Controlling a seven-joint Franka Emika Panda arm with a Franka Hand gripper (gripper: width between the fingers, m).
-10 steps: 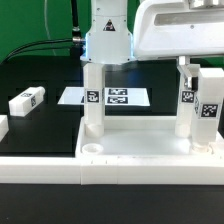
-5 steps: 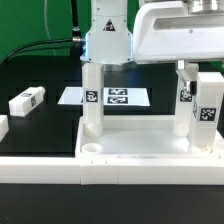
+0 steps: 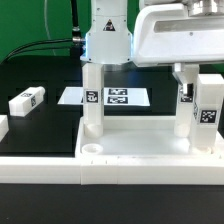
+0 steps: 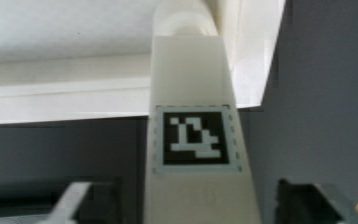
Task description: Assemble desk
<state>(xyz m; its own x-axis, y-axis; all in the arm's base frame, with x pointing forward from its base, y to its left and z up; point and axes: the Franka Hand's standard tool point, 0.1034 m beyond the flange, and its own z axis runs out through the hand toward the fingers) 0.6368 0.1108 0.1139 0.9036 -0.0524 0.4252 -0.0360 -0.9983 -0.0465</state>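
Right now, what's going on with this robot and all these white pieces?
A robot arm is assembling a white desk. Its gripper sits over the top of an upright leg at the exterior view's right end of the tabletop; in the wrist view the jaws seem to stand clear of it, so it does not look gripped. A second leg stands at that view's left end and a third leg close beside the first. A fourth leg lies loose on the black table.

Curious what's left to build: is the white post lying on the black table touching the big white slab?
Apart. The exterior view shows the lying leg on the black table, with bare dark surface between it and the tabletop slab.
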